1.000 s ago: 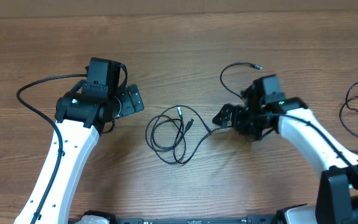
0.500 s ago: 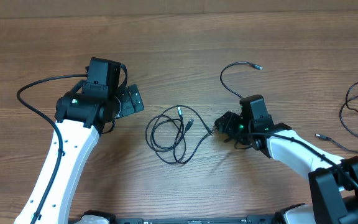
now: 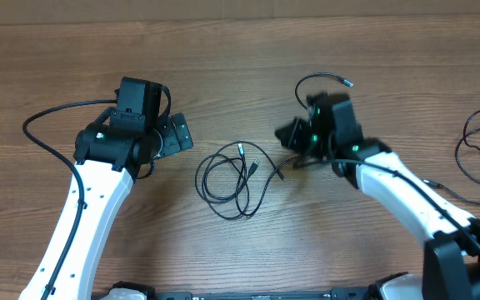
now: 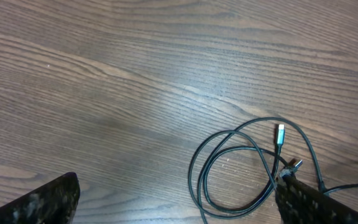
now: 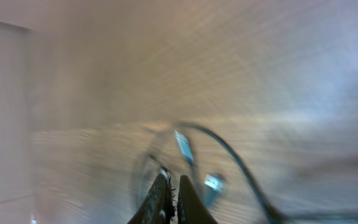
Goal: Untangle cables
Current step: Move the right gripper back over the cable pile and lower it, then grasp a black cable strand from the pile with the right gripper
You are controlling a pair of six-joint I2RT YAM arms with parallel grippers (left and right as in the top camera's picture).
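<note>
L gripper (image 3: 173,137) wide open, near the coiled cable (image 3: 226,179). R gripper (image 5: 171,198) closed up, just right of coil. Wrist pic blurred, can't tell if it's pinching any cable.

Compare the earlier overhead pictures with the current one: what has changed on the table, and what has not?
The right pincer swung away from the robot's base and slightly to the left, past the loose strand end. The left pincer and the coiled cable in the middle stayed put.
</note>
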